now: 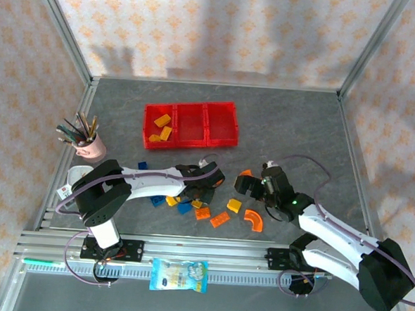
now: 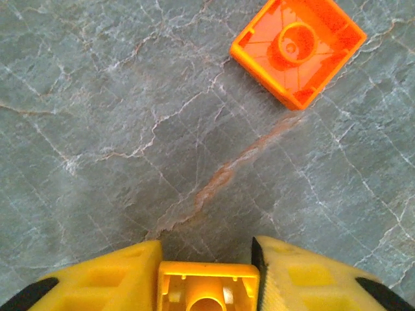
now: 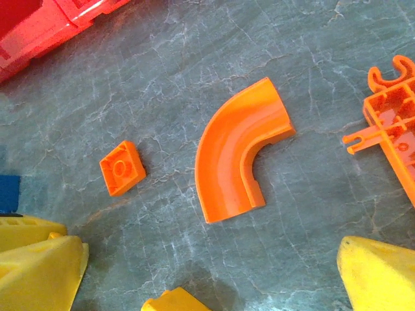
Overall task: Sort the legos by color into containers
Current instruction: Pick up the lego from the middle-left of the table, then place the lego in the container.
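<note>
left jaws clamped on a yellow brick (image 2: 207, 285), orange brick (image 2: 297, 48) at 1 o'clock. right jaws wide apart, orange arc (image 3: 224, 155) at 12. packet (image 1: 179, 275) print's unreadable.

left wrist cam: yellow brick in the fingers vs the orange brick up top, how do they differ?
The yellow brick sits clamped in the left gripper; the orange brick lies loose on the table, clear of it. The yellow brick sits square to the view; the orange brick is turned diagonal. Shared: both show a hollow underside with a round tube.
</note>
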Controlling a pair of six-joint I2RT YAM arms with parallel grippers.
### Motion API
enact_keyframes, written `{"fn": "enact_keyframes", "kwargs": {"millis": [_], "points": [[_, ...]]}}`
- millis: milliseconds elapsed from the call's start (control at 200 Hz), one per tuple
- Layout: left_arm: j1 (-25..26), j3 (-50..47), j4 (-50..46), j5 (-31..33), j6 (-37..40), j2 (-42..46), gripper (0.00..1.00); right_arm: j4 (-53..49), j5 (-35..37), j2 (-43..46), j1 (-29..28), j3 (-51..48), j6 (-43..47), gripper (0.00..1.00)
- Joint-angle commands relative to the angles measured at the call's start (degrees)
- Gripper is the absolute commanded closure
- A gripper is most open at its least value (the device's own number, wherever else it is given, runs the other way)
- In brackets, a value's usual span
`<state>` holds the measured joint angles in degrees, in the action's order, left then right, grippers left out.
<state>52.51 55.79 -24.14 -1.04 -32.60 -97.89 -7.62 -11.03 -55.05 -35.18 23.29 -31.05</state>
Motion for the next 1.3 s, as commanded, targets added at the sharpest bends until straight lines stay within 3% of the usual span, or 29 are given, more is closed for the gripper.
{"fn": "enact_keyframes", "kwargs": {"millis": [0,235,420,596,811,1111,1296], "points": [[0.4,-0.9,0.5,1.6,0.2,1.2,0.66,1.4,-0.3,-0.6,0.4,0.1,0.9,0.0],[0.1,-0.3,-0.3,4.3,-0.5,4.2,0.7,1.0,0.1,-0.6,0.4,2.2,2.2,0.0],[-2.1,1.5,-1.2,7.4,-0.5,7.9,0.7,3.2,-3.9,-1.3,0.4,4.9,5.8,0.0],[-8.0,3.9,-3.5,14.4,-0.7,11.2,0.69,6.5,-5.1,-4.4,0.4,8.3,7.6,0.0],[-19.2,9.4,-1.5,20.3,2.1,12.5,0.7,12.2,-5.9,-10.9,0.4,12.7,7.2,0.0],[-34.7,13.6,9.8,16.2,5.4,5.4,0.7,15.6,-6.8,-18.2,0.3,17.1,7.0,0.0],[-37.8,21.1,9.1,15.5,8.1,-3.0,0.7,15.4,-6.0,-19.3,0.3,18.1,8.0,0.0]]}}
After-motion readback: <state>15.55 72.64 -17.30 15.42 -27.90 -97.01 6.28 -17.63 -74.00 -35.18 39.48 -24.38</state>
